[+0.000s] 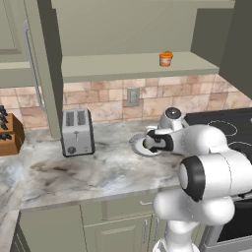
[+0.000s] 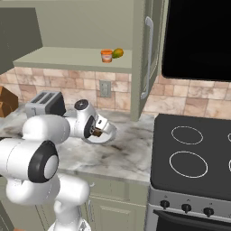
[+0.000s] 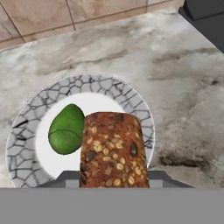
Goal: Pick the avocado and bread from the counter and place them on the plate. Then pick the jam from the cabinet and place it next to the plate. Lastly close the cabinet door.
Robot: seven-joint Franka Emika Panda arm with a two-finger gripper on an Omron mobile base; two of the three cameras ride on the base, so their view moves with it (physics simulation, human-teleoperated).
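Gripper clamps the reddish-brown seeded bread chunk by its sides over the crackled-rim plate; bread looks light and crumbly.

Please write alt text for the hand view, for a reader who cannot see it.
The tool holds a seeded brown bread above a round plate with a crackled rim. A green avocado already lies on the plate, which rests on a veined marble counter.
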